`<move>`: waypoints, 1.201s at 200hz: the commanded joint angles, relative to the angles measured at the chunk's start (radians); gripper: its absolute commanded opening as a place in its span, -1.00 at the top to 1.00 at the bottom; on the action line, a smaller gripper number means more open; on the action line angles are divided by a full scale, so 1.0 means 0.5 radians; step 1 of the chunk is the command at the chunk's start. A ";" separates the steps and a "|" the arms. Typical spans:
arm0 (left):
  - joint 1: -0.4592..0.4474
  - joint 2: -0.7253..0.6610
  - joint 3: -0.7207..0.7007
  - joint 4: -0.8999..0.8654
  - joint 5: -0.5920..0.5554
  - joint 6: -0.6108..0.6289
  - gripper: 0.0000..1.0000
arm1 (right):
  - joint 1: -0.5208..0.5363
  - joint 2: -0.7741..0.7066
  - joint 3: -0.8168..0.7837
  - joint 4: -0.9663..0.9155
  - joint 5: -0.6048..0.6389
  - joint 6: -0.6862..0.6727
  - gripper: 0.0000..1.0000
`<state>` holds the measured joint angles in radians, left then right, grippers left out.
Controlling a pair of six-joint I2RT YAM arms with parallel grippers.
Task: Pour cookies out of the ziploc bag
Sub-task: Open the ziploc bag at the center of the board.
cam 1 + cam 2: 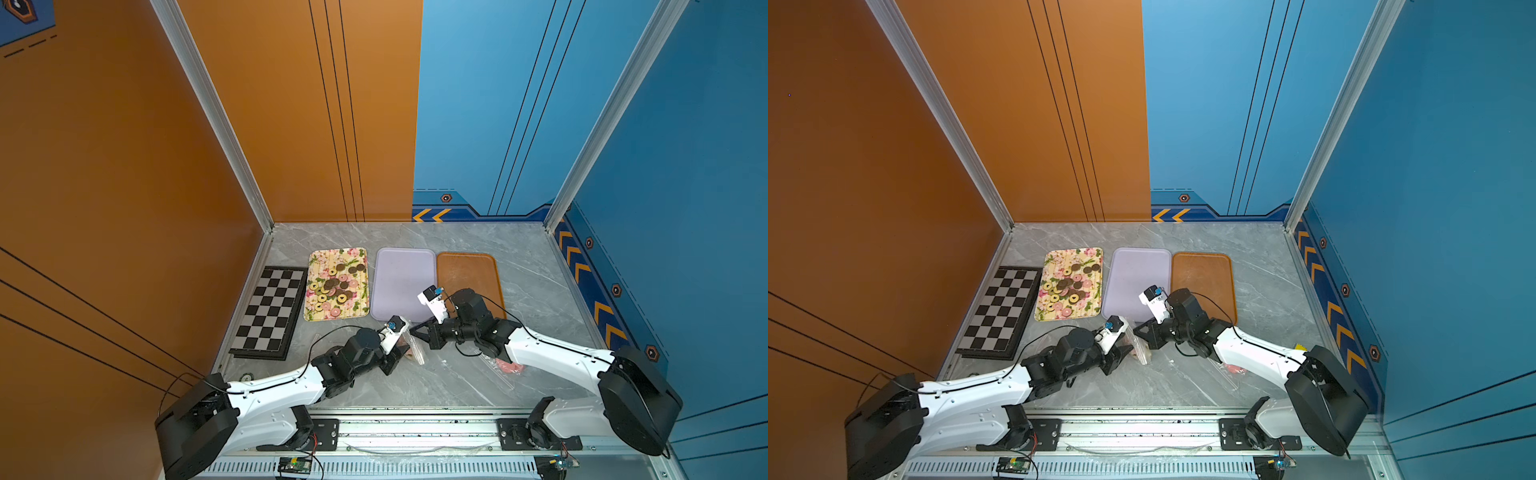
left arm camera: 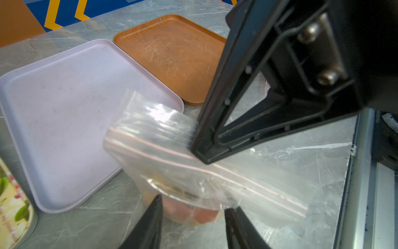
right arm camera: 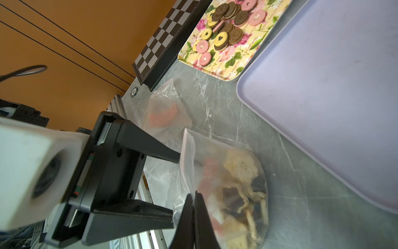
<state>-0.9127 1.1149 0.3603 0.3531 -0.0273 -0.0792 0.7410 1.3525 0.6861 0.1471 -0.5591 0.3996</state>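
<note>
1. The right gripper (image 3: 193,201) pinches the ziploc bag (image 1: 417,351), lower centre in a top view, cookies (image 3: 239,185) inside.
2. The left gripper (image 2: 193,203) stands open; probably close it on the other lip, then pull gently.

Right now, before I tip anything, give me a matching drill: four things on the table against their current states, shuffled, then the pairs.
Things:
1. flowered tray
2. lilac tray
3. middle bag
4. chessboard

States:
A. pinched by the right gripper
B. nearest the orange wall
C. bare
D. holds round cookies

Pairs: 1-D, 2-C, 3-A, 4-B
</note>
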 commanded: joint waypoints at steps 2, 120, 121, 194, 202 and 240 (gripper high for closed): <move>0.034 0.044 0.056 0.034 0.091 0.038 0.02 | 0.030 0.016 0.077 -0.024 -0.072 -0.020 1.00; -0.002 0.212 0.204 0.111 0.100 0.097 0.41 | 0.073 0.090 0.090 0.046 -0.115 0.016 1.00; -0.001 0.215 0.204 0.110 0.099 0.099 0.43 | 0.073 0.090 0.089 0.046 -0.115 0.017 1.00; -0.043 0.166 0.132 0.122 -0.027 0.083 1.00 | 0.024 -0.002 0.067 0.007 -0.025 0.014 1.00; -0.043 0.127 0.093 0.123 -0.041 0.072 1.00 | 0.003 -0.028 0.056 -0.008 0.011 0.009 1.00; -0.034 -0.060 -0.065 0.123 -0.096 0.025 1.00 | -0.065 -0.176 -0.036 -0.049 0.279 -0.010 0.46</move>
<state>-0.9222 1.1389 0.3729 0.3832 -0.0456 -0.0448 0.7300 1.3186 0.7013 0.1413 -0.5415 0.4057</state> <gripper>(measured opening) 0.044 0.194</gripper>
